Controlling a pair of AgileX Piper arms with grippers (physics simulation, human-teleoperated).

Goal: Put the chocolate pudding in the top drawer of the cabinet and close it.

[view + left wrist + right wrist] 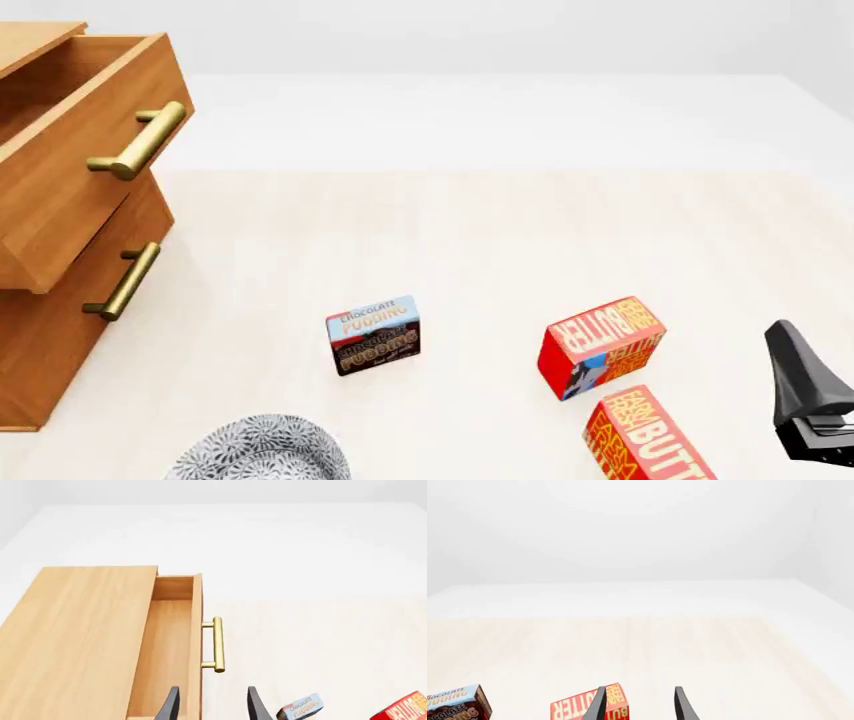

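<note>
The chocolate pudding (374, 335) is a small box with a light blue top and a dark brown bottom, standing on the table's middle front; it also shows as the pudding (300, 707) and the pudding (454, 705). At the left stands the cabinet (54, 330) with its top drawer (94, 150) pulled open and nothing visible inside. My left gripper (213, 705) is open above the open drawer's front (195, 630), near its brass handle (217, 645), holding nothing. My right gripper (640, 705) is open and empty, off to the right of the pudding; one dark finger (798, 380) shows at the right edge.
Two red-orange butter boxes (601, 345) (647, 435) lie between the pudding and my right gripper. A grey patterned bowl (260, 450) sits at the front, left of the pudding. A lower drawer with a brass handle (127, 280) is shut.
</note>
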